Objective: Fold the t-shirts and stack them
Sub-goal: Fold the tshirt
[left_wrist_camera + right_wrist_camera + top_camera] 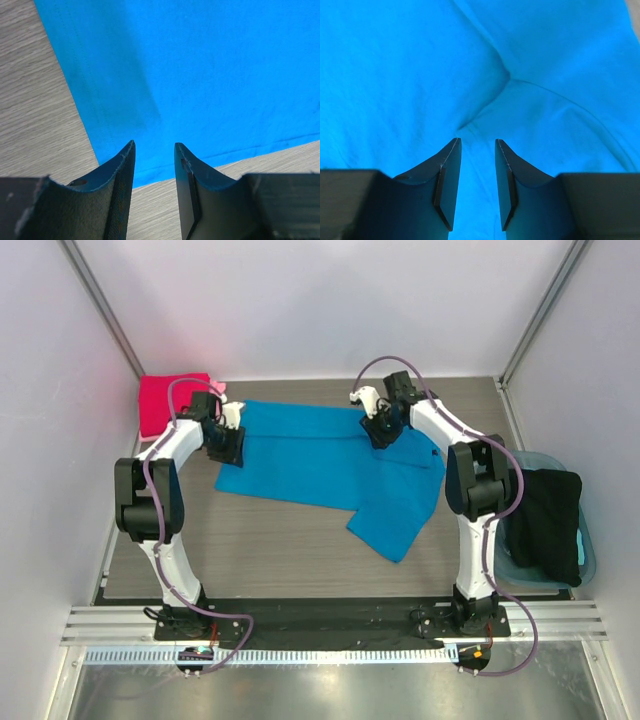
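STEP: first fold, judged already made – blue t-shirt (pixel 320 465) mid-table with far side folded in, red t-shirt (pixel 165 405) folded far left | LEFT: left gripper (pixel 154 145) parted, empty, over the shirt's left edge | RIGHT: right gripper (pixel 477 141) parted, empty, over the sleeve seam | NEXT: likely descend, pinch cloth.

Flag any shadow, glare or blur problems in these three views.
Top external: even light, sharp; the red t-shirt blooms and tints the wall pink. Left wrist: a soft shadow band darkens the blue t-shirt near its edge; table grain crisp. Right wrist: saturated blue fills the frame, creases readable, right pincer dark, little detail.
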You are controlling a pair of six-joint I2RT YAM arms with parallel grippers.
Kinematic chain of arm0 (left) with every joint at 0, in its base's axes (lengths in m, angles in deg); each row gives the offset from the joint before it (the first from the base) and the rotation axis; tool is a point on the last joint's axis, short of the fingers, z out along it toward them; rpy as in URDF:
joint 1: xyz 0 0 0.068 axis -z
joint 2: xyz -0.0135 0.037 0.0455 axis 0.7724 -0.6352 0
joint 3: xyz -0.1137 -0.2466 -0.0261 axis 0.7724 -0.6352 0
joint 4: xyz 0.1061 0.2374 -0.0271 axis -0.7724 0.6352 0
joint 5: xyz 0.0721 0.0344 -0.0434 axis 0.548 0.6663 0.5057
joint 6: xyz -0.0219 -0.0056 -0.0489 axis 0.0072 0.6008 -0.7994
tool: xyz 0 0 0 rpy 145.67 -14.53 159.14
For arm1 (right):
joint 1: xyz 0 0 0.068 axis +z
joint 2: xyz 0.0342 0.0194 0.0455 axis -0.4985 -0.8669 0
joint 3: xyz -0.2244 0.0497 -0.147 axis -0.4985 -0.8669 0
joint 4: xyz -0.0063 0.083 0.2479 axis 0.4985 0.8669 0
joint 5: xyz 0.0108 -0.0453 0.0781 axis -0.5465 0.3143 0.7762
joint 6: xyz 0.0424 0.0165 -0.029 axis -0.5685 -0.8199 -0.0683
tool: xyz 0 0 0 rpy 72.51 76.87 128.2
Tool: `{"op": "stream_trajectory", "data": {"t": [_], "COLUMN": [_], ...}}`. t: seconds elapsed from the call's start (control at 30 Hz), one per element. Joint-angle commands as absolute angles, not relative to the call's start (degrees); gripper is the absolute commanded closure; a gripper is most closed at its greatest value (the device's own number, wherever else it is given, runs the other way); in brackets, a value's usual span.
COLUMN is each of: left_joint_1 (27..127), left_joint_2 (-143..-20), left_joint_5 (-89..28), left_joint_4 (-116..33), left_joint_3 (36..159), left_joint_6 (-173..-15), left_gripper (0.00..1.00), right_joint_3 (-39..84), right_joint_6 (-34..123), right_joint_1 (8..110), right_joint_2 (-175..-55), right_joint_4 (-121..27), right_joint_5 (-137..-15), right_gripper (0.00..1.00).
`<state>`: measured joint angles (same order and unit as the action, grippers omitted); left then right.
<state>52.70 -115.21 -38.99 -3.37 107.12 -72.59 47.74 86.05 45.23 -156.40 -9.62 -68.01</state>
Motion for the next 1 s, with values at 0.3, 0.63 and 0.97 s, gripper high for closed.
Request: {"op": "stream_trajectory", "data": {"t": [0.3, 0.63, 0.97], "left_joint_1": [52.3, 52.1, 52.0], "left_joint_2": [-113.0, -113.5, -114.2], "left_joint_5": [-38.3, -37.8, -37.6], "left_joint_4": [-4.0, -3.9, -4.0], "left_joint_3": [108.1, 108.1, 108.8], "left_joint_6": [-72.6, -72.6, -72.8], "left_gripper": [0.62, 0.62, 0.62], "right_joint_3": [51.7, 51.4, 51.3], "right_joint_6": [86.1, 85.4, 85.0], "right_joint_1": [45.9, 46.5, 46.7], "right_joint_2": [-159.8, -160.0, -161.2], "right_joint_4": [-9.2, -8.6, -8.3], "right_joint_5": [-69.5, -68.4, -69.1], "right_gripper": [0.61, 0.61, 0.63]}}
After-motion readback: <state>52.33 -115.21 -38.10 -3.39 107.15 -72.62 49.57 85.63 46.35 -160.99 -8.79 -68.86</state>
